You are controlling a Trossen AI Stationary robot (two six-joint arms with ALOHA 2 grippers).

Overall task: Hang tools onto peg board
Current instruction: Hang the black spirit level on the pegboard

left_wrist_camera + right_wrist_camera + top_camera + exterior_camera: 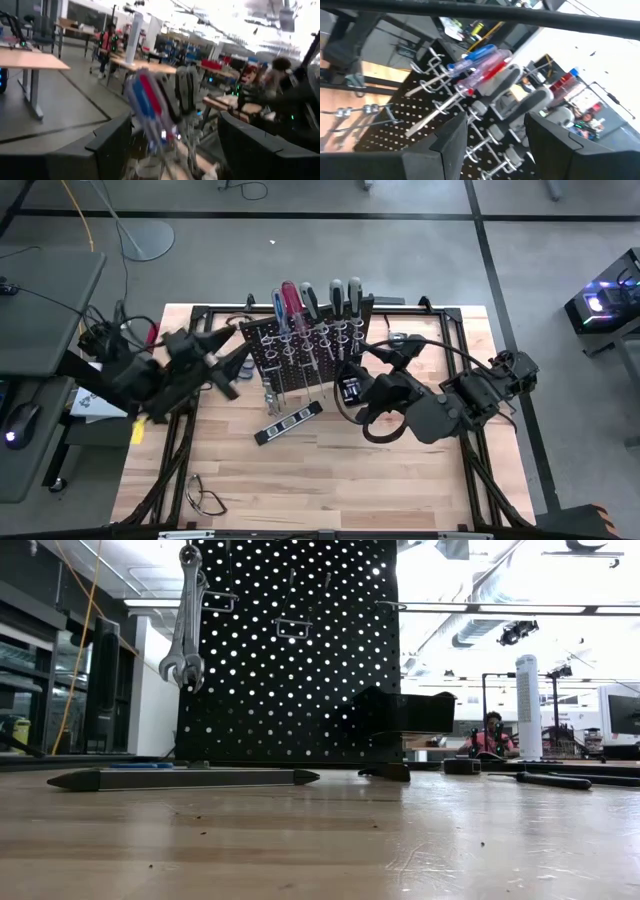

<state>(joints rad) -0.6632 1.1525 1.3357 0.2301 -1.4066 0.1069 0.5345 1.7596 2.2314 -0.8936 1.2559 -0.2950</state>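
1. The black peg board [305, 350] stands upright near the table's far edge.
2. Blue, red and grey-handled screwdrivers [310, 300] sit side by side in its silver rings, handles up.
3. Two silver wrenches [188, 620] hang together from a hook, open ends down.

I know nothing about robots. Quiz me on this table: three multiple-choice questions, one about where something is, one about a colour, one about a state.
1. Where do the wrenches hang?
A. on the peg board's upper part
B. flat on the table
C. in a gripper

2. Which handle colours stand beside each other in the screwdriver row?
A. green and yellow
B. blue and red
C. orange and white

3. How is the left gripper?
A. open and empty
B. shut on scissors
C. shut on pliers

Answers:
1 A, the low view shows them hooked high on the board.
2 B, the high view shows both.
3 A, its fingers stand apart with nothing between.
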